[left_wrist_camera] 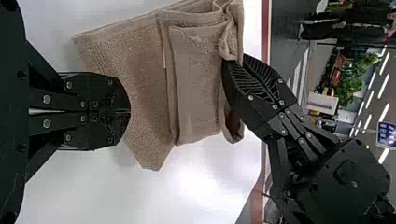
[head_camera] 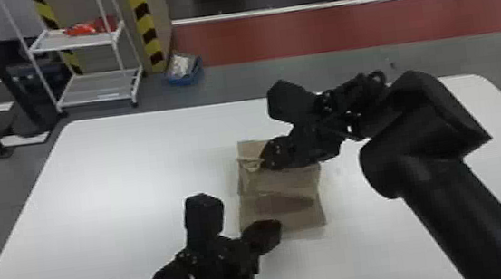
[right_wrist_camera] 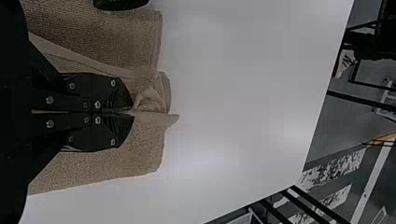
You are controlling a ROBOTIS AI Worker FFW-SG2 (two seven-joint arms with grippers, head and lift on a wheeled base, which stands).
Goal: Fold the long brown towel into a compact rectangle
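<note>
The brown towel (head_camera: 293, 218) lies folded in layers near the middle of the table. At its far left part, my right gripper (head_camera: 262, 161) is shut on a raised fold. Over the near left edge of the cloth is my left gripper (head_camera: 274, 228). In the left wrist view the left gripper (left_wrist_camera: 130, 112) is shut with nothing between its fingers, above the flat lower layer of the towel (left_wrist_camera: 144, 102); a stacked section lies beyond. Bunched cloth of the towel (right_wrist_camera: 152, 98) comes out from the tips of the right gripper (right_wrist_camera: 132, 112) in the right wrist view.
A white table (head_camera: 100, 187) with rounded corners carries the towel, with bare surface to its left and in front. My right arm (head_camera: 428, 142) reaches across the table's right side. Beyond the far edge stand a white shelf rack (head_camera: 97, 87) and a blue bin (head_camera: 185, 78).
</note>
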